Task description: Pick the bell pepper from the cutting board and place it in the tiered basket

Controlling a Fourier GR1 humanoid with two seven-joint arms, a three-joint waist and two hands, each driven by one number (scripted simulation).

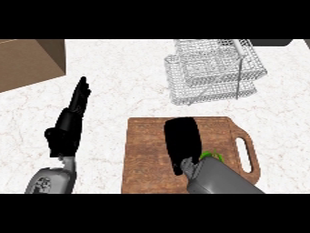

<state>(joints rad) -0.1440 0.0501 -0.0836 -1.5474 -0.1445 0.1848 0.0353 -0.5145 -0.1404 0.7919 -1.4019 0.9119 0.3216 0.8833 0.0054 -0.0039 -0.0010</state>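
Note:
A brown wooden cutting board with a handle slot at its right lies at the lower middle of the counter. My right hand is down over the board, fingers bent down out of sight. Only a green sliver of the bell pepper peeks out beside the wrist; the rest is hidden under the hand. The white wire tiered basket stands at the back right, beyond the board. My left hand rests at the left over the counter, fingers straight and pointing away.
A brown wooden box fills the back left corner. A dark object sits at the top right behind the basket. White marble counter stretches between the box, the basket and the board.

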